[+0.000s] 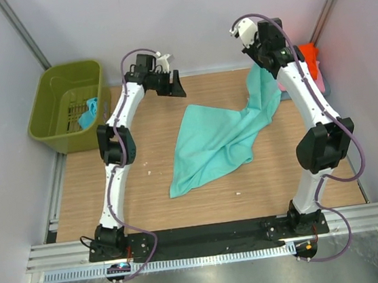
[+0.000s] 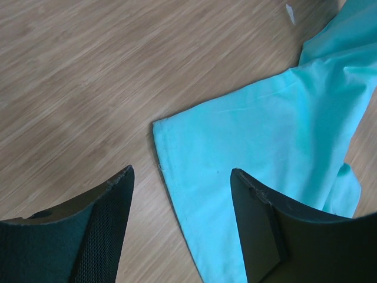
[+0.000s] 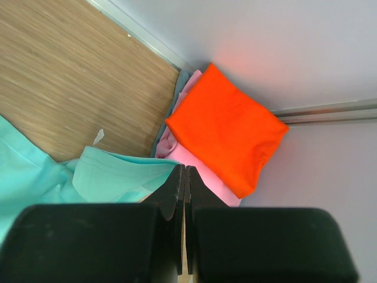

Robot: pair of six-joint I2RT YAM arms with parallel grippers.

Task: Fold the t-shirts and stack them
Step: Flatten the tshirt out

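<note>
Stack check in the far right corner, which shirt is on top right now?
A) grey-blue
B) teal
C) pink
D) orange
D: in the right wrist view the folded orange t-shirt lies uppermost, with the pink t-shirt peeking out under its edge.

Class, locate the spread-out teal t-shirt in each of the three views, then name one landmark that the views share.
Top external: the teal t-shirt lies mid-table, its far right corner raised off the wood.
Left wrist: it fills the right half, with a hem corner beyond the fingertips of the open left gripper.
Right wrist: it is at lower left, running up to the shut right gripper.
Shared landmark: the wooden table top.
</note>
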